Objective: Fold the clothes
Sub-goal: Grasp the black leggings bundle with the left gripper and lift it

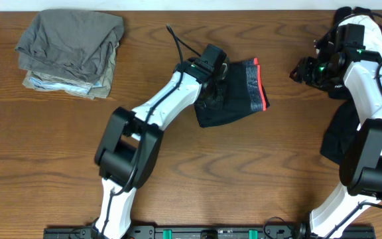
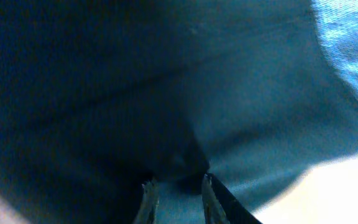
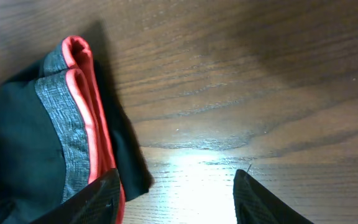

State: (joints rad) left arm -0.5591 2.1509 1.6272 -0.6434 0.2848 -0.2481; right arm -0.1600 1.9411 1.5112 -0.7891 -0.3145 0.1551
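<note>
The clothes in play are folded black leggings (image 1: 227, 99) at the table's middle, their grey waistband edged red-orange (image 1: 262, 83) on the right side. My left gripper (image 1: 216, 68) is pressed into their upper left part. In the left wrist view black fabric (image 2: 166, 93) fills the frame, and the gripper (image 2: 178, 186) is drawn in narrow, closing on a dark fold of it. My right gripper (image 1: 304, 70) hangs apart to the right. In its wrist view it (image 3: 176, 177) stands open over bare wood, the waistband (image 3: 67, 118) beside its left finger. Another black garment (image 1: 337, 136) lies under the right arm.
A stack of folded grey and olive-green garments (image 1: 71, 53) sits at the back left. The wooden table (image 1: 244, 172) shows bare wood in front of the leggings and between the two arms. The left arm's cable (image 1: 178, 43) loops above the leggings.
</note>
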